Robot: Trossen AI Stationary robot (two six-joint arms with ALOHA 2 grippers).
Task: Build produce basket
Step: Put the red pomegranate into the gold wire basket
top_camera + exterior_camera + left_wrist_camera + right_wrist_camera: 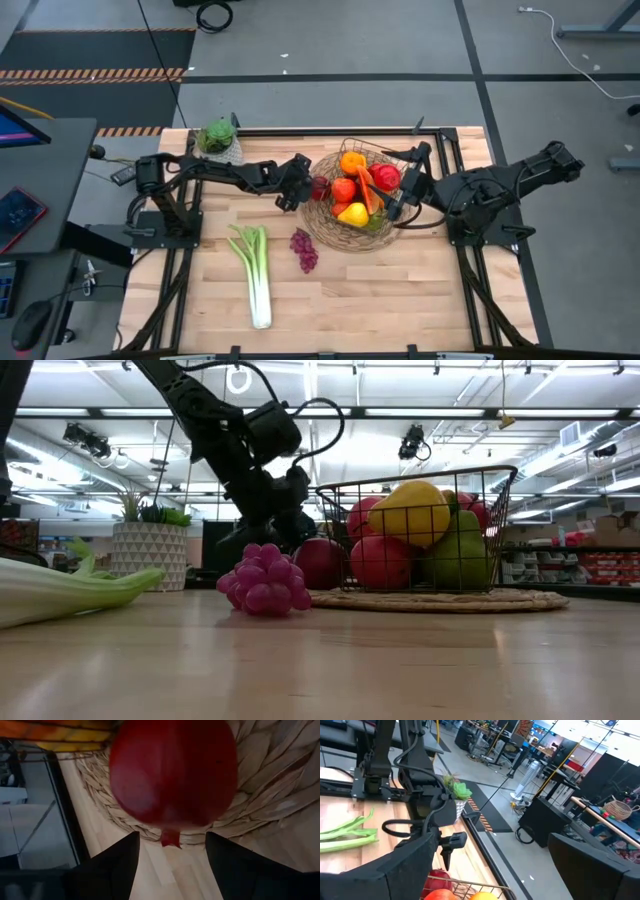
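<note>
A: Where does the basket (322, 208) stand?

B: Near the far edge of the surface (400, 290), right of its middle. Apples, an orange and a lemon are piled in it, with a green pear showing from the low view.

A: And the left gripper (308, 189)?

B: At the basket's left rim, its fingers (107, 865) part-open just short of a red pomegranate (172, 772) that sits on the woven rim.

A: The right gripper (407, 187)?

B: At the basket's right side, fingers (395, 865) spread wide, holding nothing.

A: What lies outside the basket?

B: The grapes (304, 249) just beside its near-left rim, the leek (254, 272) further left, and a potted plant (217, 139) at the far edge.
</note>
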